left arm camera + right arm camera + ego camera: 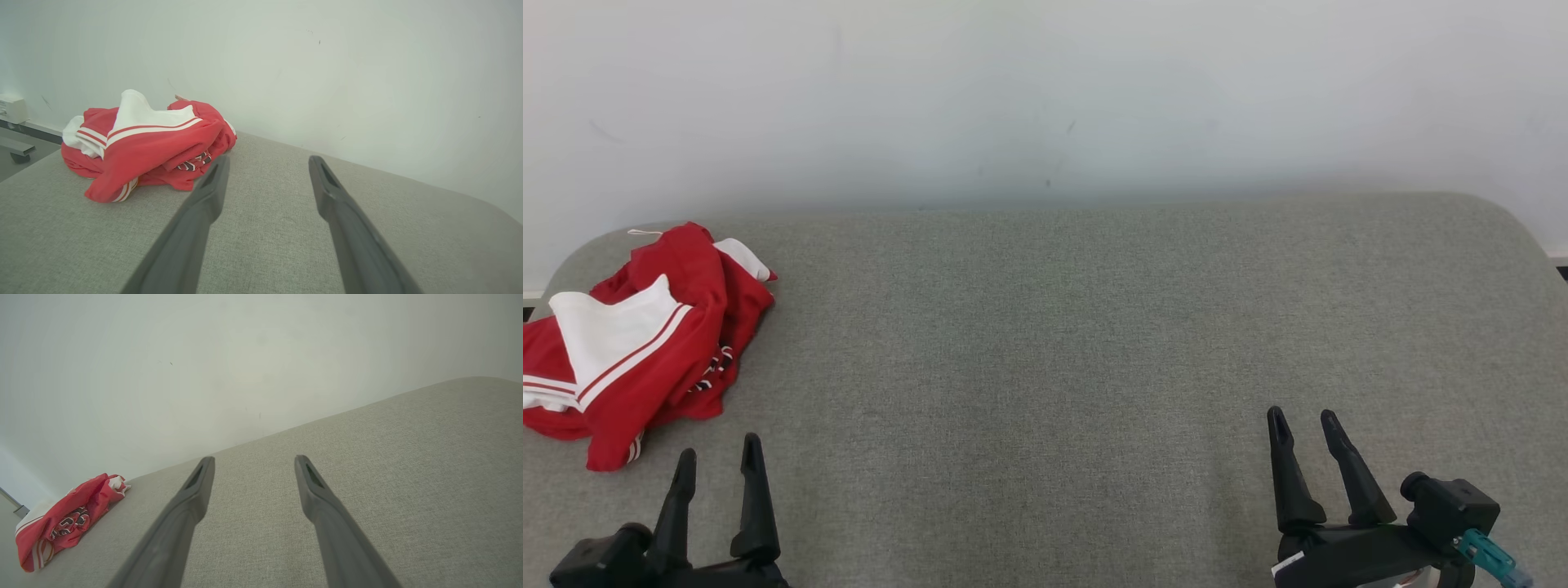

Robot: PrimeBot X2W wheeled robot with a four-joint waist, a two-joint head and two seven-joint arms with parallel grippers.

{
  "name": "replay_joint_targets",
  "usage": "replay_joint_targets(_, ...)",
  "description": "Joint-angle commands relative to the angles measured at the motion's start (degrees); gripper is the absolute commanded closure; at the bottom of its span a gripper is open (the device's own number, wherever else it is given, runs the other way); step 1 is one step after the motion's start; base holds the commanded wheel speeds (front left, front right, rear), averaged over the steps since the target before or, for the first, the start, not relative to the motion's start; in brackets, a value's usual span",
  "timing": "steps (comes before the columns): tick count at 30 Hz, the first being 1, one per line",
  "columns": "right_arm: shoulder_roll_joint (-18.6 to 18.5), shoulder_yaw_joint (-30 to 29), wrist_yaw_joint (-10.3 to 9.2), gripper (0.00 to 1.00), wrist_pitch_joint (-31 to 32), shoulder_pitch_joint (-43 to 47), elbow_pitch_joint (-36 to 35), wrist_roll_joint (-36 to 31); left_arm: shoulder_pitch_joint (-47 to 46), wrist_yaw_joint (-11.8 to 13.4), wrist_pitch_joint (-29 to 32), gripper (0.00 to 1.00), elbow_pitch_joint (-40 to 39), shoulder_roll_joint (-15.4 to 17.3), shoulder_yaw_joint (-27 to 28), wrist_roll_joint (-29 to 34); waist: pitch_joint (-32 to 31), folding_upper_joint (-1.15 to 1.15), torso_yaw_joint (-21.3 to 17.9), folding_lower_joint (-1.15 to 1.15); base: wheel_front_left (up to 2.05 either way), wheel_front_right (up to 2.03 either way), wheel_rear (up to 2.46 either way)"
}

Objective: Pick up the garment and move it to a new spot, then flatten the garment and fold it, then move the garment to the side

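Red-and-white garment (645, 343), crumpled at the frame's left edge on grey upholstery (1054, 367); likely light, limp and soft, best pinched at a raised fold; left gripper (720, 447) and right gripper (1302, 415) empty, fingers apart.

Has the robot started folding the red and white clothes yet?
Not yet. Nothing looks done: the crumpled red and white garment lies in a heap at the left end of the grey fabric surface. Nothing is in hand: the left gripper and right gripper are open and empty. Left: picking up, moving, flattening, folding, setting aside.
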Motion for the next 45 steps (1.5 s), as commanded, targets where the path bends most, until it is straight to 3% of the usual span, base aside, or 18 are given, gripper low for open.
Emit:
replay_joint_targets(1,-0.2,0.2,-0.10,0.00,-0.6,0.0,-0.7,-1.9,0.4,0.2,-0.6,0.00,-0.3,0.5,0.0,1.8,0.0,0.00,0.0,0.00,0.00,0.00,0.00)
replay_joint_targets(24,-0.2,-2.3,-0.12,0.00,-1.3,2.0,-1.2,-11.2,1.3,-0.9,-0.7,0.00,0.7,1.1,-0.2,7.5,-0.5,0.00,0.0,0.00,0.00,0.00,0.00)
replay_joint_targets(39,-0.2,-1.6,-0.14,0.00,-1.5,2.4,-1.3,-15.1,2.4,0.4,1.2,0.00,-1.0,1.7,-0.5,12.3,-0.9,0.00,0.5,0.00,0.00,0.00,0.00)
replay_joint_targets(45,-0.2,-1.5,-0.14,0.00,-1.1,2.5,-1.0,-14.3,2.6,0.5,2.1,0.00,-1.7,1.8,-0.7,11.6,-0.9,0.00,0.4,0.00,0.00,0.00,0.00)
